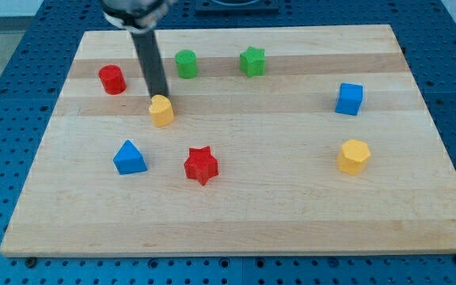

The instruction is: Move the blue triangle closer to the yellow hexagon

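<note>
The blue triangle [129, 157] lies on the wooden board at the view's left, below the middle. The yellow hexagon [354, 156] lies far to the view's right at about the same height. My rod comes down from the view's top left. My tip [158, 97] ends at the top edge of a small yellow block [161, 111], touching or nearly touching it. The tip is above and slightly right of the blue triangle, well apart from it.
A red star [201, 165] lies just right of the blue triangle, between it and the yellow hexagon. A red cylinder [112, 79], a green cylinder [186, 63] and a green star [252, 61] lie along the top. A blue cube [350, 98] sits above the hexagon.
</note>
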Controlling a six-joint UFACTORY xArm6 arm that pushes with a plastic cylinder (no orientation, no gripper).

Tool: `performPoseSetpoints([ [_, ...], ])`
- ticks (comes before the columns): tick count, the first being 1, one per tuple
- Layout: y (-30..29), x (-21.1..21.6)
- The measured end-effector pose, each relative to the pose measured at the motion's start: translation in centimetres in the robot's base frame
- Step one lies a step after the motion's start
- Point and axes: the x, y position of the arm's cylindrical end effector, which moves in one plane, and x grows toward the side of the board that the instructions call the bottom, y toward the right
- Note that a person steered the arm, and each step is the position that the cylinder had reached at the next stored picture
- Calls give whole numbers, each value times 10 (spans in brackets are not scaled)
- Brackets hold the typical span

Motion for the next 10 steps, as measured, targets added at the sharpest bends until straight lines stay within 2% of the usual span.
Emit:
performPoseSetpoints([
  [1, 50, 32],
  [2, 51, 14],
  [3, 32, -37],
  [4, -66, -35],
  [5, -103, 25],
  [6, -40, 67],
  [7, -3, 67],
  [10, -5, 62],
])
